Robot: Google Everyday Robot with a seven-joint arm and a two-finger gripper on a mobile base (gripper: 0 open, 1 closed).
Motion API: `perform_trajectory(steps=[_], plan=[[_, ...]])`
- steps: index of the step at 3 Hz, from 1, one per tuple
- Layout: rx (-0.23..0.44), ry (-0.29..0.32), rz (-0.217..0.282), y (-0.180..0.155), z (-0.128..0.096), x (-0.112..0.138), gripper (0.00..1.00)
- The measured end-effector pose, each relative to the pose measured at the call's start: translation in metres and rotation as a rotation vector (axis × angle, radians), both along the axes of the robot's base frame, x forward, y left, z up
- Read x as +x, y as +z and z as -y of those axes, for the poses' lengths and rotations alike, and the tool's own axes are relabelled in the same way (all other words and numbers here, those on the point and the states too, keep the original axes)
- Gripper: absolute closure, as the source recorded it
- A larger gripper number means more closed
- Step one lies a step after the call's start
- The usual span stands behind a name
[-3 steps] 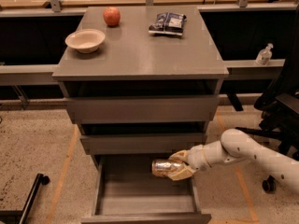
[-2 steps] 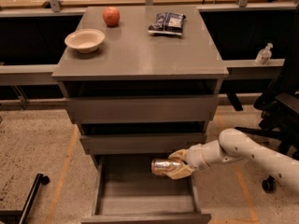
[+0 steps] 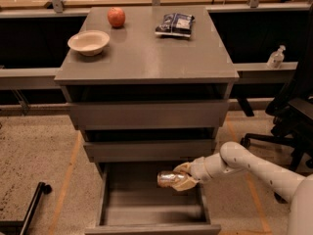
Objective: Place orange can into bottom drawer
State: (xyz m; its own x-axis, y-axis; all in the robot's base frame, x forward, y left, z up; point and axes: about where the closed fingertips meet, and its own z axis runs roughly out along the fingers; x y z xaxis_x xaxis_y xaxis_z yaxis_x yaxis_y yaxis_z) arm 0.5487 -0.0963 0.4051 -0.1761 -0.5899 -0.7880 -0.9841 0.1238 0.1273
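**Can and gripper shift slightly left over the open drawer**

Compared with one second ago, the orange can and the gripper are a little more to the left and a little lower. Everything else is at the same place.

A grey cabinet stands on a speckled floor that has an orange tape line. Behind the cabinet run dark low shelves with a pale rail, and a small clear bottle stands on the rail at the right. A black office chair is at the right side. On the cabinet top are a red apple at the back, a pale bowl at the left, and a dark blue snack bag at the back right, all well apart.

The can lies on its side. Its long axis is about horizontal, from left to right. Its free end points left and its right end is between the cream fingers, which are closed on it. The white arm comes from the lower right.

The bottom drawer is pulled out, while the two drawers above are closed. The can is held inside the drawer's opening, near the back right corner. It cannot be told if it touches the drawer floor. The bowl shows its pale inside and the front of its outer wall.
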Motion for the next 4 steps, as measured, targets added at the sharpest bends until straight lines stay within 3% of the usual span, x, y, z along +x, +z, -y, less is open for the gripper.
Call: perform_trajectory(steps=[1,2,3,4], plan=[[0.032,0.036,-0.060,-0.064,-0.004,0.017,1.00],[0.083,0.023,-0.131,-0.115,-0.007,0.026,1.00],[0.085,-0.012,-0.106,-0.121,0.004,0.046,1.00],[0.114,-0.059,-0.099,-0.133,-0.011,0.035,1.00]])
